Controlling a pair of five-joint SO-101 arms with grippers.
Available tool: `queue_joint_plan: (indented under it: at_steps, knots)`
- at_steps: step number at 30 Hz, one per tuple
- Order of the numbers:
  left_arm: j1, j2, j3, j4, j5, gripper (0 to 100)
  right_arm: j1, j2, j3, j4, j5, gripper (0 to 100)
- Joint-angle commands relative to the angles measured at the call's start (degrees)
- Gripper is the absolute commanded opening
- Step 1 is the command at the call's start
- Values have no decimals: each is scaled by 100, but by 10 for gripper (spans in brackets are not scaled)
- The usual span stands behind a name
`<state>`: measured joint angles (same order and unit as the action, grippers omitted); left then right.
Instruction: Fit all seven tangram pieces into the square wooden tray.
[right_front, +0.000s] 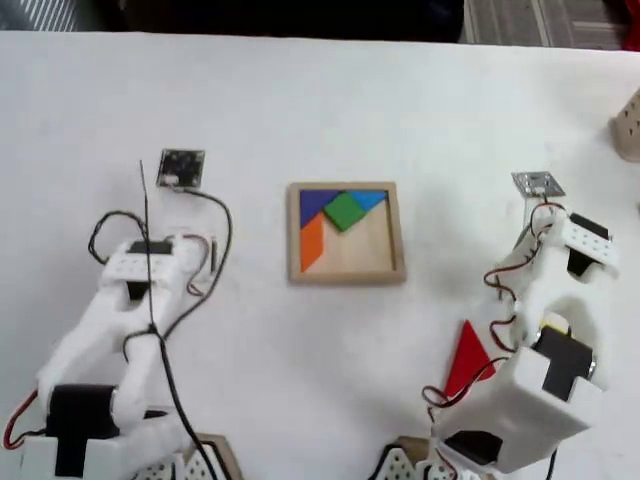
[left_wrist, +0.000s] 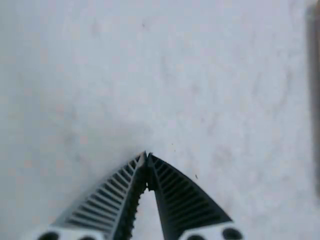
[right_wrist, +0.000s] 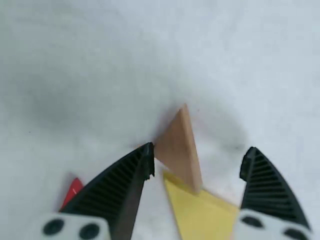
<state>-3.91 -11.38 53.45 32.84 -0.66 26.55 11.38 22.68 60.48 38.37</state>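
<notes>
The square wooden tray (right_front: 346, 273) lies at the table's middle and holds a blue piece (right_front: 314, 204), a green square (right_front: 345, 211), a light-blue triangle (right_front: 371, 198) and an orange piece (right_front: 312, 243). A red triangle (right_front: 466, 356) lies on the table by the right arm; its corner (right_wrist: 71, 192) peeks past a finger in the right wrist view. My right gripper (right_wrist: 199, 162) is open over a tan triangle (right_wrist: 179, 147) and a yellow piece (right_wrist: 202, 212). My left gripper (left_wrist: 146, 159) is shut on nothing above bare table.
The left arm (right_front: 130, 300) with trailing black cables sits at the left, the right arm (right_front: 545, 350) at the right. Small square camera circuit boards are mounted on each arm. A perforated wooden object (right_front: 628, 125) stands at the right edge.
</notes>
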Motion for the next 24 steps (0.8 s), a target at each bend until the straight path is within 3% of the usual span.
queue_joint_plan:
  at_steps: [1, 10, 20, 24]
  knots:
    - [40, -251, -35, -88, -62, 28, -110, 259, -202, -321, 44, 272]
    - [40, -251, -35, -88, -62, 28, -233, 312, -273, -365, 62, 160]
    - [40, -242, -35, -88, -62, 28, -242, -92, -422, -356, 26, 159]
    - [40, -242, -35, -88, -62, 28, -224, -57, -422, -418, -747, 157]
